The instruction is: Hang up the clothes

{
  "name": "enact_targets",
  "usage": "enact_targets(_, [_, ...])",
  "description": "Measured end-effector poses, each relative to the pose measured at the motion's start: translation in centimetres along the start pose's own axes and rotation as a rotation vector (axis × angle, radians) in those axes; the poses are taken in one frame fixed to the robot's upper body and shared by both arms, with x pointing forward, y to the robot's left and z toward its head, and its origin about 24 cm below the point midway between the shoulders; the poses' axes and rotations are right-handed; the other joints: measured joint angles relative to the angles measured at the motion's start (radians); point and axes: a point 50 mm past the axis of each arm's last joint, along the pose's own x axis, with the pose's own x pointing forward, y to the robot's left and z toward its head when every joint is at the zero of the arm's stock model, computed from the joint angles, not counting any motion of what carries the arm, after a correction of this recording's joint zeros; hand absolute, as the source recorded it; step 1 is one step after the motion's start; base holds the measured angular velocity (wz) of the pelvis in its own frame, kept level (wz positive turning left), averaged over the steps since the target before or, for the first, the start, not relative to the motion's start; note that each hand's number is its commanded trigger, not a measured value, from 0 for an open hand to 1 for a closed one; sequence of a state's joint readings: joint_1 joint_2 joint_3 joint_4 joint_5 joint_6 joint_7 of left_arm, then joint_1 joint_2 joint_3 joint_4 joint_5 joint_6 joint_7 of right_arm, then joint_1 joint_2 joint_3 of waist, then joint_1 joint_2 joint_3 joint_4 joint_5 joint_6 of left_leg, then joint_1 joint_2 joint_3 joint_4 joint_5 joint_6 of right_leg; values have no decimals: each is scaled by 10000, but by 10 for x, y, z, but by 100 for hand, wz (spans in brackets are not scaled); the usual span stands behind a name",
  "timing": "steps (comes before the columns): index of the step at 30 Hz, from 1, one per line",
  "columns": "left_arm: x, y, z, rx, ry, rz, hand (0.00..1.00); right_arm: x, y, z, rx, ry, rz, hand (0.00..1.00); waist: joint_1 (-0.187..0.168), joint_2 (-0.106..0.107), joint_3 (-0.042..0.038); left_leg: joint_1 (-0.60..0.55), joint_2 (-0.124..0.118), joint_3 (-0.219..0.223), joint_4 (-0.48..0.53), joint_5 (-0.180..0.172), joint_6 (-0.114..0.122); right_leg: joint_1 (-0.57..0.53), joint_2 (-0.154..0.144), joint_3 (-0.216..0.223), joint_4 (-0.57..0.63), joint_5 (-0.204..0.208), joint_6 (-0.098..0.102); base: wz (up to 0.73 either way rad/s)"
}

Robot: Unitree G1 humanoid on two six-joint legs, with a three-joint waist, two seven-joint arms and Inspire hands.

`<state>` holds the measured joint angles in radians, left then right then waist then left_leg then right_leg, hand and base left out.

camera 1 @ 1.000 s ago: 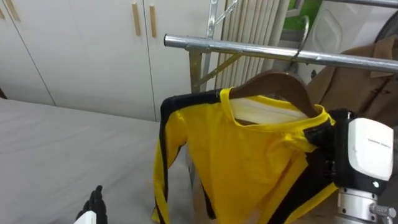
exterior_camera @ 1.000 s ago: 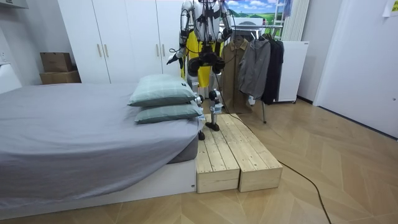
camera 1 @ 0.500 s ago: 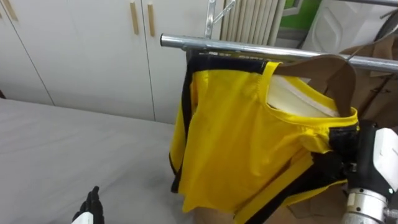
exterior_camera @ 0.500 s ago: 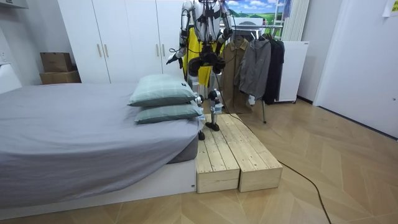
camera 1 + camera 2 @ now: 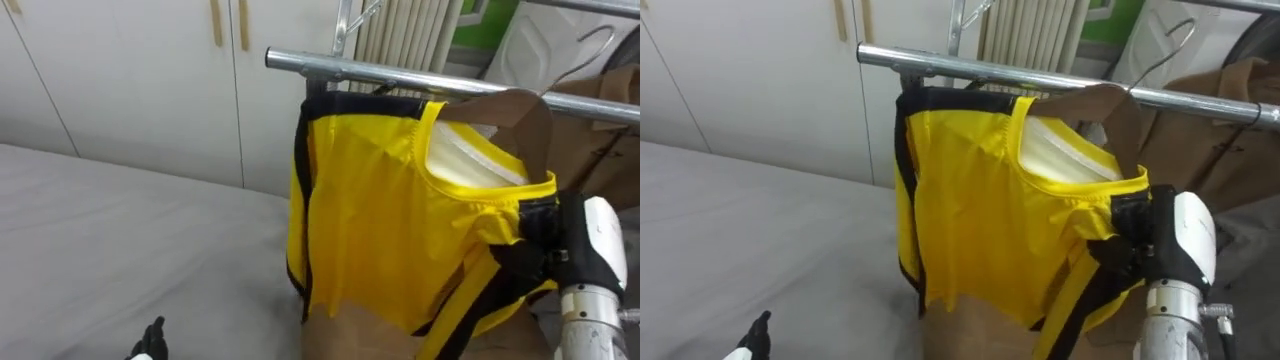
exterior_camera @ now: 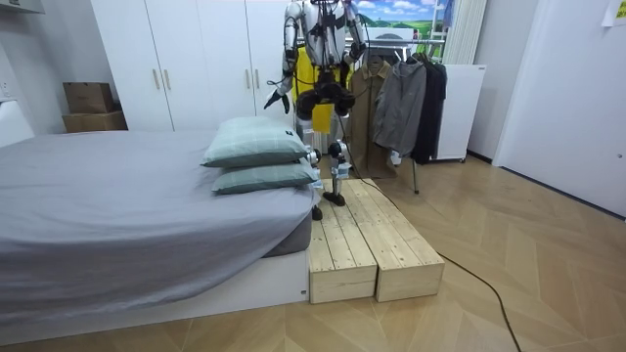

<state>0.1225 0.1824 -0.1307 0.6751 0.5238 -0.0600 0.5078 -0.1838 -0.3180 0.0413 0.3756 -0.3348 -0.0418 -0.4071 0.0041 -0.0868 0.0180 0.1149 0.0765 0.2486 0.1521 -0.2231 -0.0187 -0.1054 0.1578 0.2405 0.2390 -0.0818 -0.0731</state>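
A yellow garment (image 5: pixel 380 220) with black trim hangs on a brown wooden hanger (image 5: pixel 520 105) just under the metal rail (image 5: pixel 400 75) of the rack. It is turned at an angle to me. The hanger's thin wire hook (image 5: pixel 590 45) rises above the rail; I cannot tell whether it rests on the rail. My right hand (image 5: pixel 590 240) is at the garment's right shoulder, its dark fingers curled on the cloth and hanger. My left hand (image 5: pixel 150 340) is low at the left over the bed, its fingers relaxed in the room view (image 6: pixel 275 98).
A grey bed (image 5: pixel 100 240) lies on my left, with white wardrobe doors (image 5: pixel 120 70) behind it. A brown coat (image 5: pixel 610 130) hangs further right on the rail, beside dark clothes (image 6: pixel 411 108). I stand on a wooden platform (image 6: pixel 372 244) next to two pillows (image 6: pixel 256 152).
The garment has turned from facing me to being at an angle, with my right hand following. The left hand has hardly moved.
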Motion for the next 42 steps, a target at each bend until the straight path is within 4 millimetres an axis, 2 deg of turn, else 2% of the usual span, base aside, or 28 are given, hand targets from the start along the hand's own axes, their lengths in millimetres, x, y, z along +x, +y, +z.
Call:
enact_targets(3, [2,3,-2,-36,127,62,0,13,-5,9,-147,-395,114,100,34,-81,3,-16,7,-70,26,0,-1,0,-47,-72,-25,-2,-5,6])
enact_targets(6, [3,5,-2,-113,145,182,0,17,-7,9,-340,-498,204,100,85,-191,-14,-47,-1,-144,96,0,-1,17,-86,-141,-20,-2,-6,7])
enact_targets(16, [8,13,6,-103,-409,582,0,22,-4,-13,-343,271,1050,100,278,-416,-32,-16,-13,-331,121,15,-28,286,-157,-321,-347,212,47,6])
enact_targets(20, [10,18,7,24,-554,679,0,19,-1,-25,-484,725,1634,100,272,-492,-78,-26,-37,-458,136,11,-35,341,-189,-447,-352,221,57,9])
enact_targets(27, [12,22,7,104,-653,670,0,11,10,-41,-747,1417,3004,100,315,-482,-70,-57,-33,-600,136,23,-52,375,-261,-571,-352,227,53,6])
enact_targets(33, [12,22,8,111,-718,641,0,1,19,-58,-565,2272,3525,100,338,-451,-20,-54,-27,-701,137,24,-54,467,-284,-654,-462,221,47,6])
enact_targets(39, [13,22,11,42,-912,642,0,-13,26,-81,-601,3583,3840,100,558,-492,27,-121,-21,-909,114,18,-62,521,-313,-820,-586,209,33,9])
enact_targets(42, [14,21,14,38,-1066,619,0,-16,29,-84,-367,3830,3867,100,578,-454,53,-164,-20,-1012,118,18,-62,555,-343,-928,-697,213,28,11])
